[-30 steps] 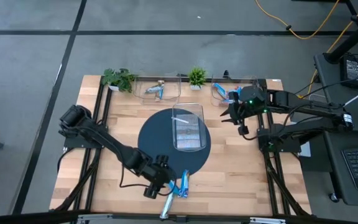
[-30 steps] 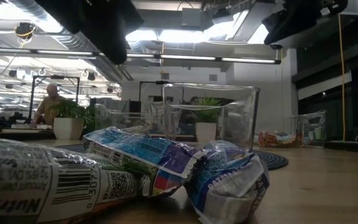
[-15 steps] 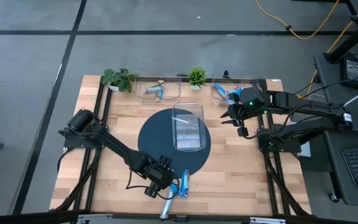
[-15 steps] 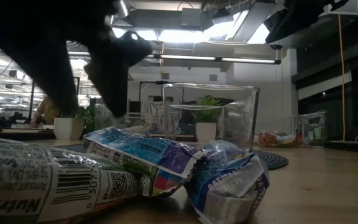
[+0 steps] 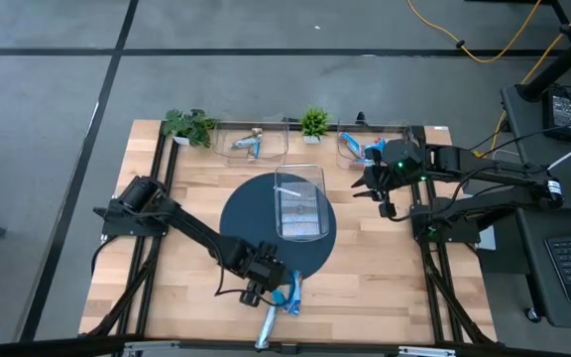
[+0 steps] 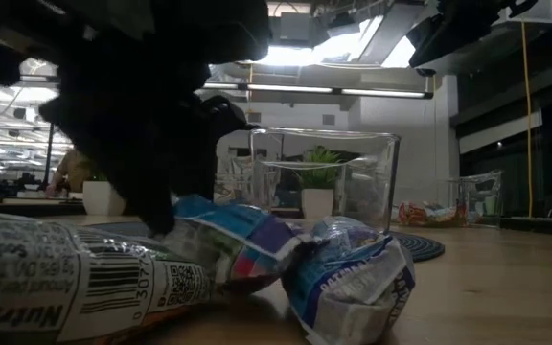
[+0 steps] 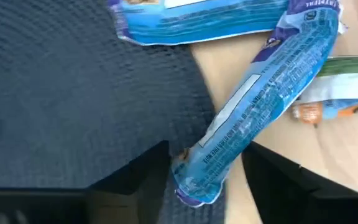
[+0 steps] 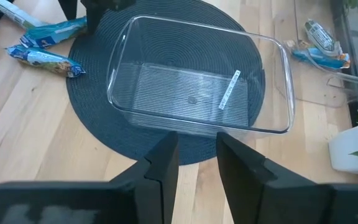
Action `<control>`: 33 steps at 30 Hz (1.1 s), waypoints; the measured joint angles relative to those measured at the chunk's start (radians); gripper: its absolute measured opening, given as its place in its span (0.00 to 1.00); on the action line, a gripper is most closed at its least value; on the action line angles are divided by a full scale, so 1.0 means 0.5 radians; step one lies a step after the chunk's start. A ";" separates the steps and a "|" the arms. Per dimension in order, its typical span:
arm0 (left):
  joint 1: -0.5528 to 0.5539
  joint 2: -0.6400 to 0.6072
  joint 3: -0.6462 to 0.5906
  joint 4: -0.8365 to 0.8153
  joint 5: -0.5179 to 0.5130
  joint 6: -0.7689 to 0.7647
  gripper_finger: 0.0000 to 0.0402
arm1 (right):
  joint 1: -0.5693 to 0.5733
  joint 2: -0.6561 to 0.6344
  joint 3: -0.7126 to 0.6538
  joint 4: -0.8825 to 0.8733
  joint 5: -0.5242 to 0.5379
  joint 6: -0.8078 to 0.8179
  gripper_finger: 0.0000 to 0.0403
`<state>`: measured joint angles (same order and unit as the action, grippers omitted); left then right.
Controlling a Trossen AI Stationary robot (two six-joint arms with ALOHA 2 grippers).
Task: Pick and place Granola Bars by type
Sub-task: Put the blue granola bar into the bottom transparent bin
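Since a second ago the left gripper has come down over the bars at the lower counter; the right arm has not moved.

Left wrist view: two dark fingers straddle the end of a blue bar, one each side. Spread, not yet clamped on the wrapper. That bar lies slantwise, half on wood, near end at the rim of the dark round mat. A second blue bar runs along the top of the frame, a white-and-green wrapper at right edge.

High view: the cluster of bars sits lower centre, just below the mat, with the silvery bar lowest, at the counter's front edge.

Low view: the left gripper's dark bulk fills upper left, pressed down onto the blue wrappers.

Clear bin stands on the mat, centre frame. Two more bins, upper centre and upper right, each hold bars.

Right gripper hovers right of the centre bin; fingers partly apart, nothing between them.

Two small plants along the upper edge.
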<state>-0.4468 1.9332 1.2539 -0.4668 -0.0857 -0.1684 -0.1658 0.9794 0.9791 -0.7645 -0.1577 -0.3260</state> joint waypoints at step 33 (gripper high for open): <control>0.264 -0.891 0.243 -0.414 -0.933 -0.164 0.01 | 0.000 0.001 0.000 0.026 0.002 -0.105 0.28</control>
<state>-0.3149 1.4877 1.3754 -0.6736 -0.5522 -0.2506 -0.1658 0.9798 0.9791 -0.7515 -0.1566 -0.3784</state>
